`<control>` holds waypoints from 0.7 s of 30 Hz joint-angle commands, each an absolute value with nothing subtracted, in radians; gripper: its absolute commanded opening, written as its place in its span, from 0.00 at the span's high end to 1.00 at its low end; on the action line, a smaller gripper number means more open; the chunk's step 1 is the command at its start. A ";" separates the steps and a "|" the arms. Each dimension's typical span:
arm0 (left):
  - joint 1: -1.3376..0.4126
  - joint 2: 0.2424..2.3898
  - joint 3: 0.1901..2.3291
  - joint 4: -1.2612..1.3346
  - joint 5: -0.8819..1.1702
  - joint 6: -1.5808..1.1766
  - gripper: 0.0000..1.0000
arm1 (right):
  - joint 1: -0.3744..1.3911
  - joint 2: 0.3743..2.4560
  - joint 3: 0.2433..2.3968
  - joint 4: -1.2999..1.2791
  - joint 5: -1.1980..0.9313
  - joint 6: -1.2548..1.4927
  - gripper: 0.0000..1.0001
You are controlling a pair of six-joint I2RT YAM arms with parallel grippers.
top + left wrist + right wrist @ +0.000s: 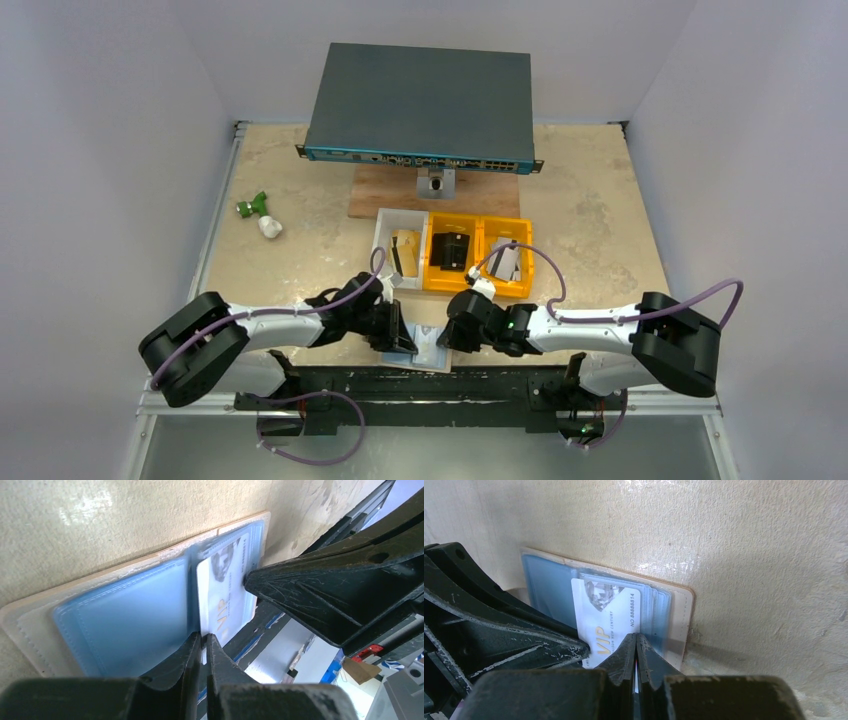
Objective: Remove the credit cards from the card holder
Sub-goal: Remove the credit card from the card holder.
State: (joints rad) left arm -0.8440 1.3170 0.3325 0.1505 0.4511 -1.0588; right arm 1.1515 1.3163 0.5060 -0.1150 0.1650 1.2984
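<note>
The card holder (430,352) lies open at the table's near edge, pale blue inside with a tan rim (125,615) (676,610). A white VIP credit card (222,600) (604,615) sticks partly out of its right-hand pocket toward the middle fold. My left gripper (202,641) (405,338) is shut on that card's near left edge. My right gripper (636,640) (447,335) is shut, and its tips rest on the pocket beside the card's right edge. More card edges show stacked in the pocket.
Behind the arms stand a white bin (385,240) and two yellow bins (437,270) (524,285) with items in them. A network switch (420,105) sits on a wooden board (380,195). A green and white object (258,212) lies far left. A black rail (430,382) borders the near edge.
</note>
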 commanded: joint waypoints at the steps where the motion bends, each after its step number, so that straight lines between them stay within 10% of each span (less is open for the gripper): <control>1: -0.830 1.294 0.329 0.100 0.435 -1.025 0.92 | 1.153 1.347 0.472 -0.239 0.187 1.284 1.00; 21: -0.821 1.340 0.341 0.178 0.486 -1.043 0.88 | 1.153 1.362 0.473 -0.224 0.185 1.281 1.00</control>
